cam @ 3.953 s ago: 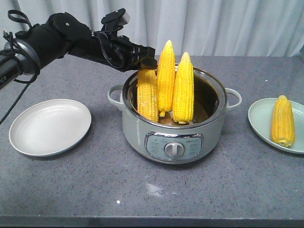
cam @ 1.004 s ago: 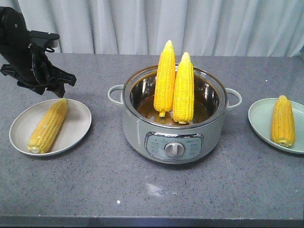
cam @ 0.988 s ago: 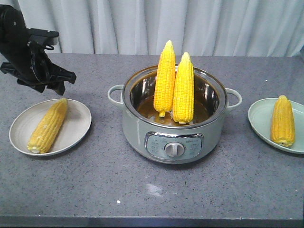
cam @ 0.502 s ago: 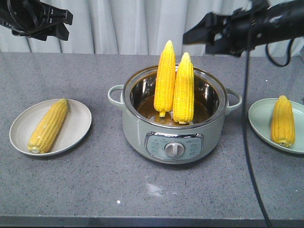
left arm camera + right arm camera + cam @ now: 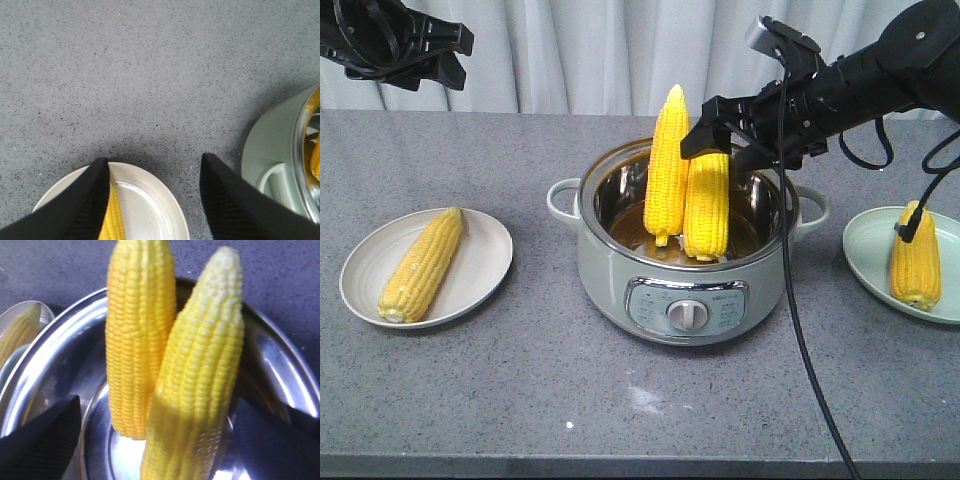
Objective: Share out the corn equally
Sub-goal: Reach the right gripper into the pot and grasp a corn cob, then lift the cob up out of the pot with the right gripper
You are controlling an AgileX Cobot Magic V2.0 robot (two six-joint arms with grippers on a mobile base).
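Note:
Two corn cobs stand upright in the silver pot [image 5: 690,290]: a taller one [image 5: 668,165] and a nearer one [image 5: 706,200]. My right gripper [image 5: 715,152] is open at the nearer cob's upper part. In the right wrist view the fingers [image 5: 40,442] flank that cob [image 5: 200,390] without touching it, and the other cob [image 5: 137,340] stands behind. A third corn cob [image 5: 420,265] lies on the left white plate [image 5: 485,262]. A fourth [image 5: 915,255] lies on the right green plate [image 5: 865,250]. My left gripper [image 5: 458,58] hangs open and empty, high above the left plate [image 5: 155,210].
The pot has side handles [image 5: 558,200] and a front control dial [image 5: 687,315]. A black cable [image 5: 800,330] hangs from the right arm across the pot's right side. A grey curtain [image 5: 590,50] closes off the back of the grey table [image 5: 620,410].
My right gripper has come down and left from above the pot to the nearer cob's top. The left gripper, lifted off the left plate a second ago, now holds still.

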